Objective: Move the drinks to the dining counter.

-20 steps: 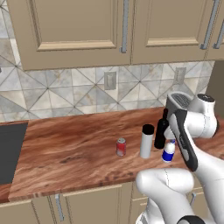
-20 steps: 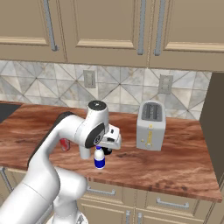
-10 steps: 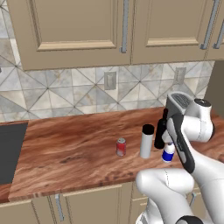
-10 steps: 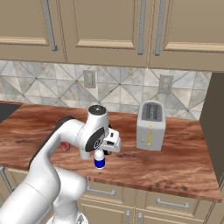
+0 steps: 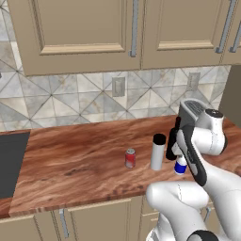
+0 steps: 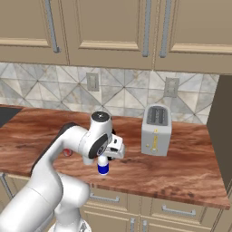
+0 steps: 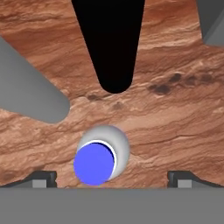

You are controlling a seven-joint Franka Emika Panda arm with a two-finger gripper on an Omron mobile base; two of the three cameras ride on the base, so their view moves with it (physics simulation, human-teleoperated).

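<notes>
The gripper (image 7: 112,177) hangs over the small blue-and-white bottle (image 7: 101,156), its jaws spread wide with nothing between them that they touch — the two finger tips (image 7: 41,178) sit at about 8 and 4 o'clock of the hand view, and the bottle stands between them, nearer the 8 o'clock one and apart from both. Seen from above, the bottle shows as a round blue-and-white shape on the wood-grain countertop (image 7: 175,118). At 12 o'clock of the bottle in the hand view rises the slim black bottle (image 7: 111,43), a dark tapering form, and at about 10 o'clock the tall pale-grey cylinder (image 7: 26,87) slants in from the edge. In the left base view the drinks stand in a loose row on the reddish-brown top: the short red can (image 5: 130,158) toward 9 o'clock, then the grey cylinder (image 5: 157,151) with its black cap just beside it, then the black bottle (image 5: 173,141) partly behind the arm, and the blue-and-white bottle (image 5: 180,165) at the 3 o'clock end, under the hand. In the right base view the blue-and-white bottle (image 6: 103,165) stands upright beneath the wrist, and a silver toaster (image 6: 156,130) stands well apart at its 2 o'clock — near the tiled backsplash (image 6: 127,93).
</notes>
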